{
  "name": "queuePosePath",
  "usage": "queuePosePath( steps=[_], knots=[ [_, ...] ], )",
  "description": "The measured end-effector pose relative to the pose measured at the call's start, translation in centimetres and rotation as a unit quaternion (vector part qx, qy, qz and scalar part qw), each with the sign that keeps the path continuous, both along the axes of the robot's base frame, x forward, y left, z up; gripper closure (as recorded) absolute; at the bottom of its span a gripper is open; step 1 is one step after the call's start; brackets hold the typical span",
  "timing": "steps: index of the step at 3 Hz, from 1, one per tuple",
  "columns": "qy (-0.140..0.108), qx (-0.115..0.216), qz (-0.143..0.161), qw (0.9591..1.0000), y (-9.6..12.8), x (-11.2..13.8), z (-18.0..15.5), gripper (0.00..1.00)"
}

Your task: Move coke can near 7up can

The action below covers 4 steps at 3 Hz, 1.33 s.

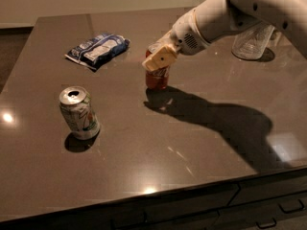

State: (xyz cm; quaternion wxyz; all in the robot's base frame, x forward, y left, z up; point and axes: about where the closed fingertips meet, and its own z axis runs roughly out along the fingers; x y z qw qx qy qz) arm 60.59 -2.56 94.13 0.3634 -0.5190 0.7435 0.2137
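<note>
1. The gripper [159,57] hangs over the far middle of the table [144,171], at the end of a white arm [225,16] that reaches in from the upper right.
2. The gripper sits at the top of the coke can [157,78], and its beige front covers the can's upper part. Whether it is clamped on the can or just set about it, I cannot tell.
3. The coke can stands upright, its red lower half showing below the gripper. Its base looks to be on the table or just above it.
4. The 7up can [79,113] stands near the left front, tilted a little, with its opened silver top showing. It is well apart from the coke can, which is behind it and to its right.
5. A blue and white bag [98,49] lies flat at the far left, behind the 7up can and left of the coke can.
6. A clear jar [252,41] stands at the far right, partly behind the arm.
7. The arm throws a broad shadow [225,123] across the table to the right of the coke can.
8. Drawer fronts with handles [292,206] show under the table's near edge.
</note>
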Motion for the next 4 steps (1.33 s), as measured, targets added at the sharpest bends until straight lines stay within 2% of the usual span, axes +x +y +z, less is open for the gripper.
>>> queuePosePath(
  steps=[1,2,4],
  knots=[
    [-0.011,0.005,0.049,0.9987,1.2,-3.7,0.9,1.00],
    [-0.018,0.009,0.098,0.9950,3.5,-6.4,1.6,1.00],
    [-0.020,0.008,0.176,0.9842,8.2,-9.8,1.6,1.00]
  ],
)
